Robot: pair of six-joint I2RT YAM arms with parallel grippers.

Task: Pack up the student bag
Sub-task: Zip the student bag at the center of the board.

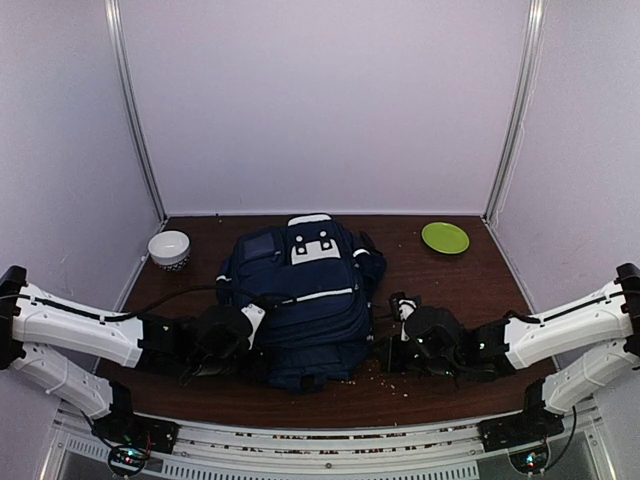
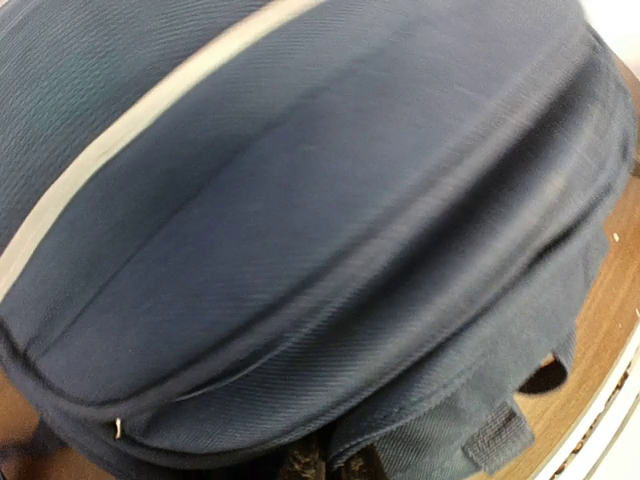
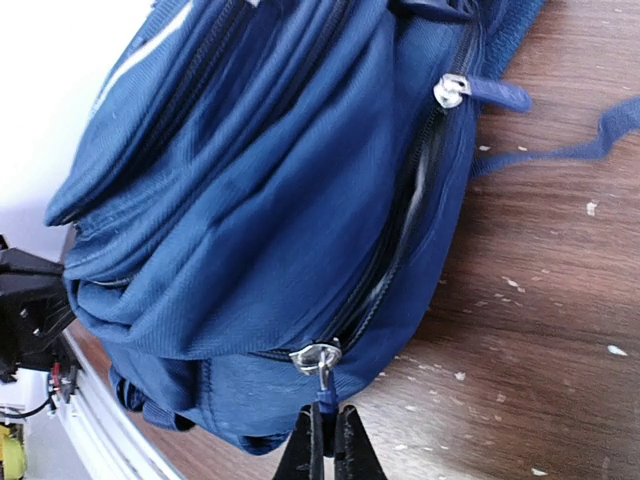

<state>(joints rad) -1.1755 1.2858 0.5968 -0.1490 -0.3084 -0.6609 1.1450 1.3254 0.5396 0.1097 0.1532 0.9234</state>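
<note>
Currently the student bag (image 1: 300, 300) lies central on the desk (image 1: 450, 290), my right claw (image 3: 327, 425) nipped shut on its zipper pull (image 3: 320, 372), the left claw (image 1: 225, 340) unreadable beside it; I should draw steadily along the track (image 3: 400, 240).

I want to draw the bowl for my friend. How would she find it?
Start at the big blue bag in the middle of the table. Look past its left side to the far left corner. The bowl there is small, round and white with a dark patterned band, unlike the flat green plate in the far right corner.
</note>
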